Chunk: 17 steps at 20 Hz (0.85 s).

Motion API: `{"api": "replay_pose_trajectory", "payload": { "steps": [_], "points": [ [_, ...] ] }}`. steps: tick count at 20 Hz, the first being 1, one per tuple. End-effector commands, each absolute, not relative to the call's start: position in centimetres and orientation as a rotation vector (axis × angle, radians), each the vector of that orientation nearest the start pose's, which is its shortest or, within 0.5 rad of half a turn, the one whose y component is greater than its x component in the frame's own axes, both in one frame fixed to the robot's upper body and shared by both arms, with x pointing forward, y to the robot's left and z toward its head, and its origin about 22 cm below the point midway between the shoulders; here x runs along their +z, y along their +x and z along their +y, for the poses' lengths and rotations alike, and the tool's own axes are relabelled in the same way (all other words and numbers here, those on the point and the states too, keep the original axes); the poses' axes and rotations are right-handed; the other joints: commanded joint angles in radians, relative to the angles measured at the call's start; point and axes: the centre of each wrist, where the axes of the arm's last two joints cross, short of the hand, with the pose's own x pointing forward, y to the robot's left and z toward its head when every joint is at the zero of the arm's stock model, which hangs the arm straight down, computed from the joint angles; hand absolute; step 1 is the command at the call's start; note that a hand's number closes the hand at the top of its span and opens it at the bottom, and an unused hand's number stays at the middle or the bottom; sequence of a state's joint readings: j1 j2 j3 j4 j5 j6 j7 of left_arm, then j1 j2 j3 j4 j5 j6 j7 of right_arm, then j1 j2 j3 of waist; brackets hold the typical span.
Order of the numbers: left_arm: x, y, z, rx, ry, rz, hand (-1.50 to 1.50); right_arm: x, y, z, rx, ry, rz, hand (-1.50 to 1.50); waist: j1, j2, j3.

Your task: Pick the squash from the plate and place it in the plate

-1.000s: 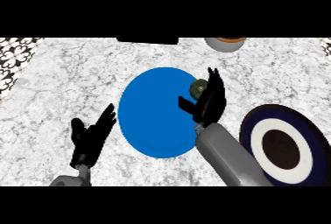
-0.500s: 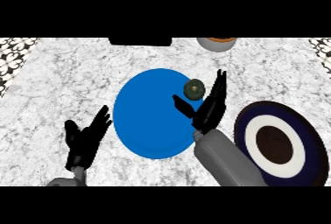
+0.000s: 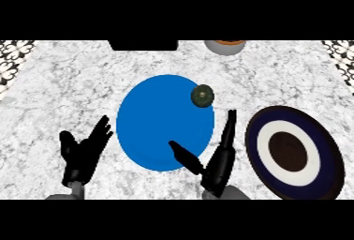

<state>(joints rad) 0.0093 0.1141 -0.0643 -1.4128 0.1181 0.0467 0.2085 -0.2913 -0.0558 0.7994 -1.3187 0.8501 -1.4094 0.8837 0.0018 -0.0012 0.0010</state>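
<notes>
While the small round dark-green squash sits on the far right edge of the flat blue round plate, no hand is touching it. The right hand is over the near right edge of the blue plate, well apart from the squash. Its fingers are straight and its thumb sticks out to the side, so it is let go and holds nothing. The left hand rests at the lower left, fingers up and spread, also holding nothing.

To the right of the right hand lies a second plate with dark blue, white and brown rings. It has nothing on it. I think this is where the squash came from.

The squash lies on the blue plate and the hand is free, so the job looks done. To do it well, the right hand should keep drawing back and leave the squash alone. The squash is round and may roll, and it is close to the plate's rim, so the hand should stay clear of it, not push it sideways. The squash should stay on the blue plate, not move over to the ringed plate.
</notes>
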Motion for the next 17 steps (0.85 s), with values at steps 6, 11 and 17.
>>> {"api": "replay_pose_trajectory", "payload": {
  "steps": [6, 11, 17],
  "points": [
    [-3.8, 21.1, 23.6, 0.009, 0.02, -1.181, 0.0, -2.6, 13.8, -6.5, -0.121, -0.657, -1.59, -1.5, -0.004, -0.002, -0.001],
    [-2.5, 22.6, 22.2, -0.003, -0.001, -1.193, 0.0, -4.0, 12.3, -3.6, -0.073, -0.674, -1.555, -1.5, -0.002, 0.0, -0.001],
    [-3.0, 23.5, 21.7, -0.006, -0.002, -1.181, 0.0, -5.2, 9.0, -4.3, -0.08, -0.689, -1.544, -1.5, -0.002, 0.001, -0.001]
  ]
}}
